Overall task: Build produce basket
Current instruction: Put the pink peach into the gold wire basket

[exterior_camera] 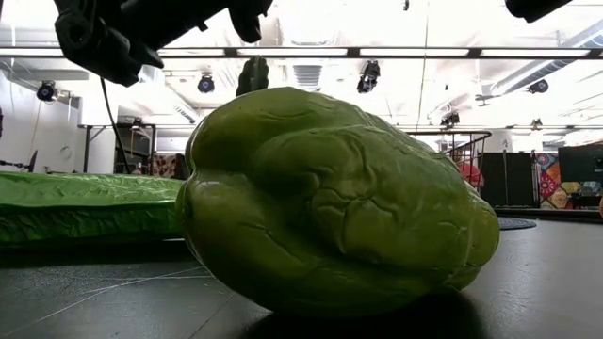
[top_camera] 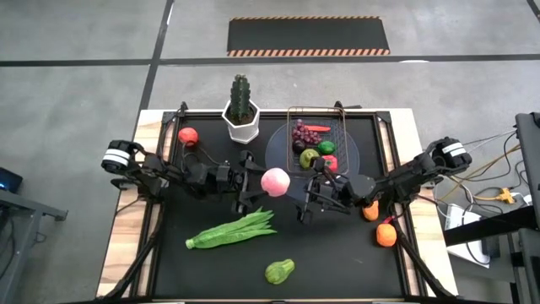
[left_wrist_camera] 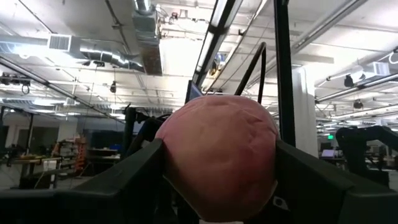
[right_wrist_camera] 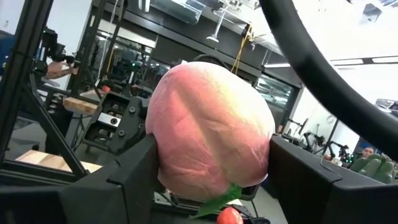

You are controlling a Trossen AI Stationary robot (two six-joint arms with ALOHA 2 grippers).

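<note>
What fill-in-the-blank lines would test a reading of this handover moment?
The left tool grips the pink ____ over the middle of the mat.
The right tool also grips that fruit, near two loose ____ on the mat.
The wire basket rests on a round grey ____.
Missing words: peach; oranges; plate.

A spiky green cactus in a white hexagonal pot [top_camera: 241, 112] stands upright near the far edge of the black tabletop mat [top_camera: 211, 262], left of centre. Just right of it lies a round grey plate [top_camera: 277, 152]. The mat rests on a pale wooden table [top_camera: 120, 253]. Beyond the far edge, a black floor mat with striped borders [top_camera: 308, 36] lies on the grey floor.
</note>
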